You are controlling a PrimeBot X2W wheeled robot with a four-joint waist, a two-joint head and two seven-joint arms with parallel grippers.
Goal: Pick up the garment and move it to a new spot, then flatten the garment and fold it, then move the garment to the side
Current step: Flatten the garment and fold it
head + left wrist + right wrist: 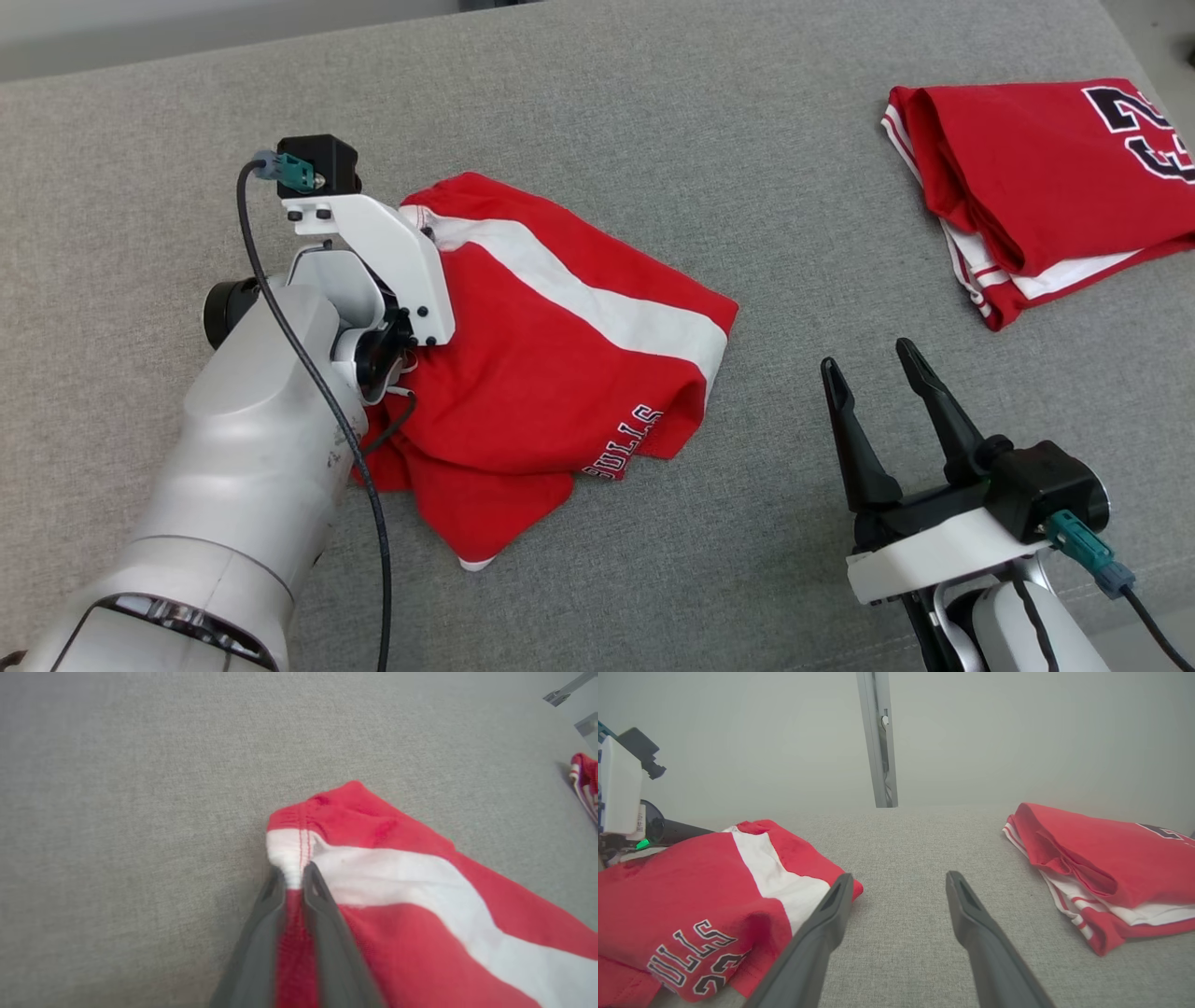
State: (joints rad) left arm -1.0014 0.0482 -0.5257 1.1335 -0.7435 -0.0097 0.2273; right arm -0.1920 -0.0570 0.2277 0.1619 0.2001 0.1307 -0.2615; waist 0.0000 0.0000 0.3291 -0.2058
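While right pincer (pixel 867 355) gapes empty, left pincer (pixel 293 870) pinches crumpled red-white garment (pixel 541 373) on coarse grey fabric surface (pixel 653 112)

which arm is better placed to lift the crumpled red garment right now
Left. The left gripper is closed on the crumpled red garment at its white-striped edge, so it can likely lift straight away. The right gripper stands open over the bare grey surface, apart from the cloth.
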